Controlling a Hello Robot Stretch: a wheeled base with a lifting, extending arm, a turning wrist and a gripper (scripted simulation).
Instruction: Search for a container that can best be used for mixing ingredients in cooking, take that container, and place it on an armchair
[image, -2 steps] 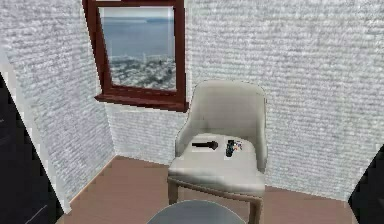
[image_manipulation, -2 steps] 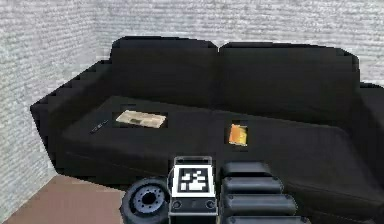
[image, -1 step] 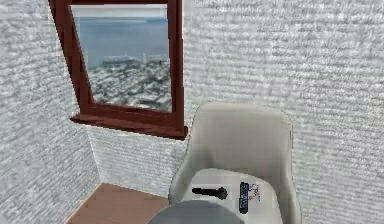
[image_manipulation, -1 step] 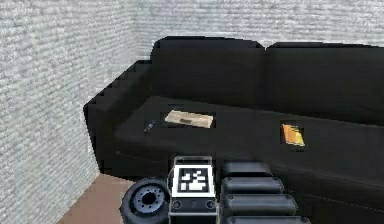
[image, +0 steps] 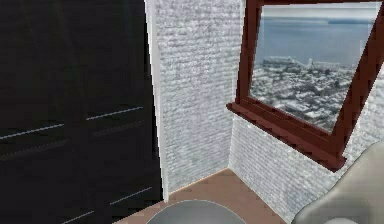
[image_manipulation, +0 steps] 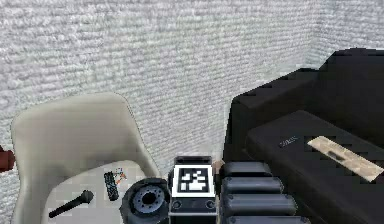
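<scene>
Mixing container: location cannot be confirmed. A grey rounded shape (image: 190, 212) at the forward view's bottom edge may be it, but too little is visible to say.

Gripper (image_manipulation: 140, 200): its dark body lies over the seat of a cream moulded shell armchair (image_manipulation: 70, 140). How the fingers stand cannot be told. Whether it holds anything cannot be told either, since the seat lies behind it.

Seat: it carries a black handheld microphone, a dark remote control (image_manipulation: 70, 205) and a small pale scrap (image_manipulation: 110, 180), the last too small to identify.

Surroundings: a black upholstered sofa (image_manipulation: 310, 120) stands just beside the dark segmented arm (image_manipulation: 250, 190), with a white brick wall (image_manipulation: 180, 50) behind it.

Risks, as judged:
- A container set on that clutter could tilt and slide down the dished seat.
- A release too near the seat's front lip could send it to the floor.
- Any base turn could bring the arm against the sofa.
- The black wardrobe (image: 70, 100) and the brick corner ahead leave little room to advance.
</scene>
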